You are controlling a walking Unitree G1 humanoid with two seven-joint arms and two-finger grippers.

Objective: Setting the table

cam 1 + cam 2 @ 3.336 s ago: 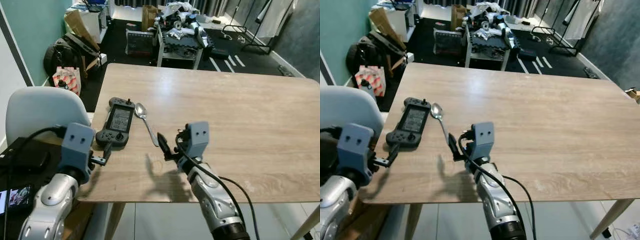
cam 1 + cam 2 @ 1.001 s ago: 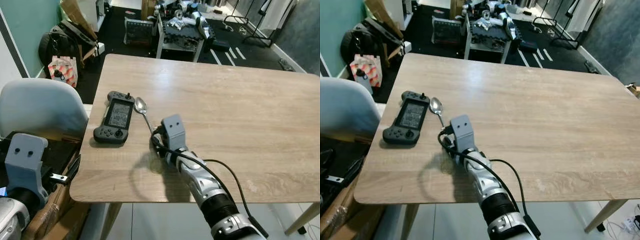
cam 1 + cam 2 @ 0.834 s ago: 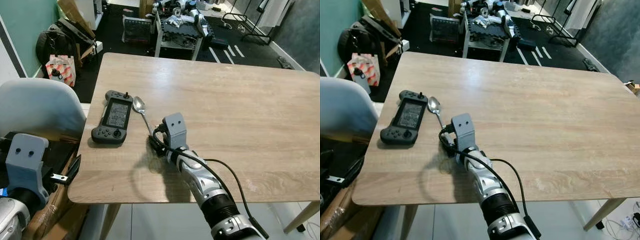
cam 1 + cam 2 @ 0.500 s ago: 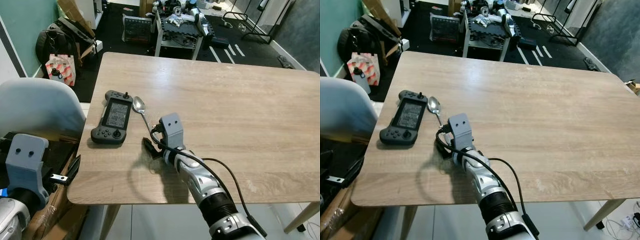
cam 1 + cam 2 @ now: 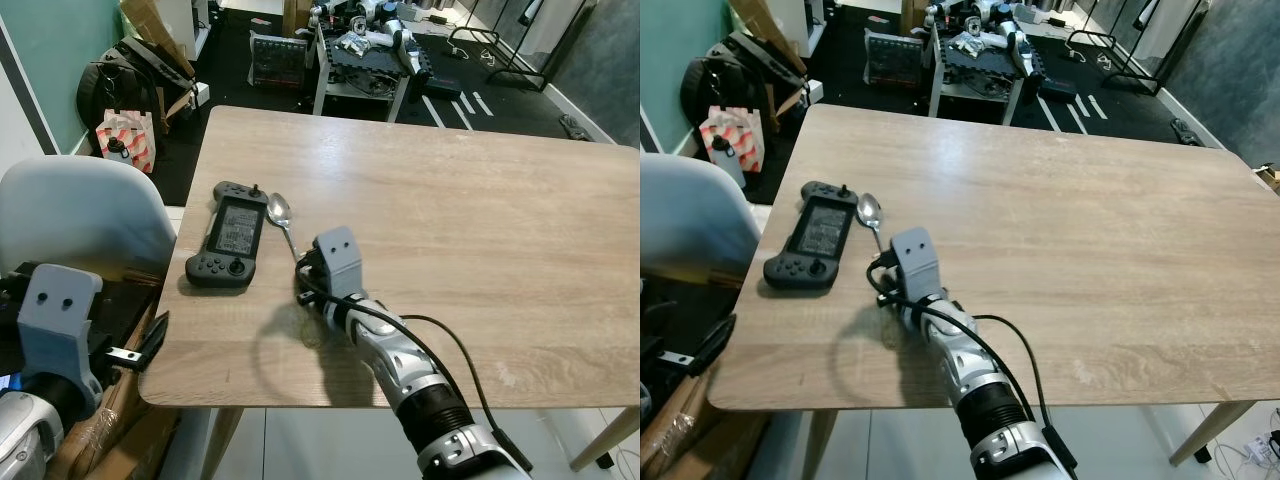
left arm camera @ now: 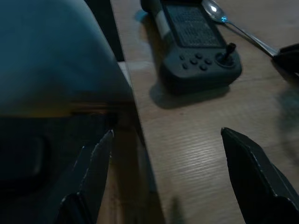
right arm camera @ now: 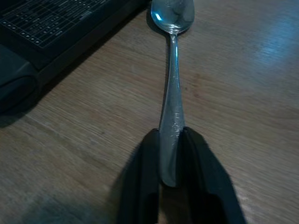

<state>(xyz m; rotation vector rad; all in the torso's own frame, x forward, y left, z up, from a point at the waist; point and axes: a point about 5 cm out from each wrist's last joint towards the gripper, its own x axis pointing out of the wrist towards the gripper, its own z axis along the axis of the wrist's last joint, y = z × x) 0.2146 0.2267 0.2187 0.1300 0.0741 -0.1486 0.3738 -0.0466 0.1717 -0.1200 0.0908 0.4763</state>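
Spoon [image 7: 172, 98] lies flat on my table [image 5: 480, 230] beside the handheld controller [image 5: 230, 246], its handle pinched between my right gripper [image 7: 170, 154] fingers, forearm stretched low across the wood. My left gripper [image 6: 163, 182] hangs spread wide off the table's edge near the white chair [image 5: 80, 220].

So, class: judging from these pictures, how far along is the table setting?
Done: nothing is laid out yet; the table carries a spoon beside a game controller. In hand: the right pincer grips the spoon's handle end, flat on the wood. Left: lifting and placing it. The left pincer hangs open off the table's edge.
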